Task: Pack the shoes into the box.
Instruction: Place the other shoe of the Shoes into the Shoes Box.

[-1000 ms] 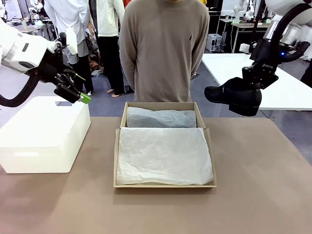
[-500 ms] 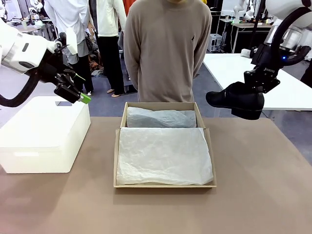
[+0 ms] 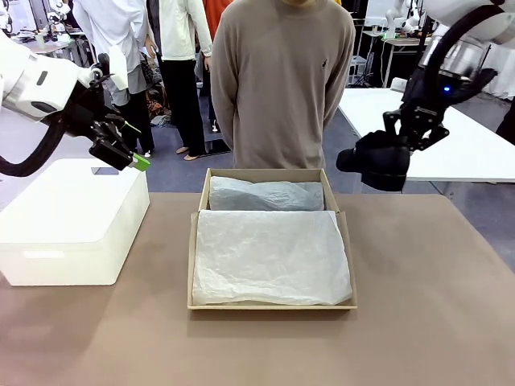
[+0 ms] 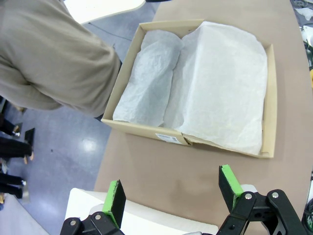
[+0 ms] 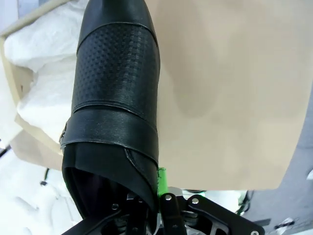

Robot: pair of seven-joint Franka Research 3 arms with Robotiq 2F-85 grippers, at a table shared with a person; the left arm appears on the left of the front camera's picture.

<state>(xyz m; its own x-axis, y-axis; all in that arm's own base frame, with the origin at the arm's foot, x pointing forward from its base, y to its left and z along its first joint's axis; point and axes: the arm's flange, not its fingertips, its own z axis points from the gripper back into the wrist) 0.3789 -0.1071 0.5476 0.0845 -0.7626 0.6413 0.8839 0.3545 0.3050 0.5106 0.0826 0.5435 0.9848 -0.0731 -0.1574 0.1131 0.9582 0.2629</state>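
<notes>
Strap [image 5: 111, 131] on the shoe [image 5: 116, 73] up close; frontally a dark lump.

The box [image 3: 193, 265] lies open in the middle of the tabletop [image 3: 418, 305], its two halves one behind the other, paper [image 3: 269, 257] spread in both. To its left, apart from it, sits the bin [image 3: 72, 221], with the left gripper [image 4: 172, 192] hanging above the bin's far right corner. A person [image 3: 282, 80] stands just behind the box at the far edge. Off the box's far right corner, a shoe [image 3: 376, 161] hangs in the air from the right gripper [image 3: 400, 137].
</notes>
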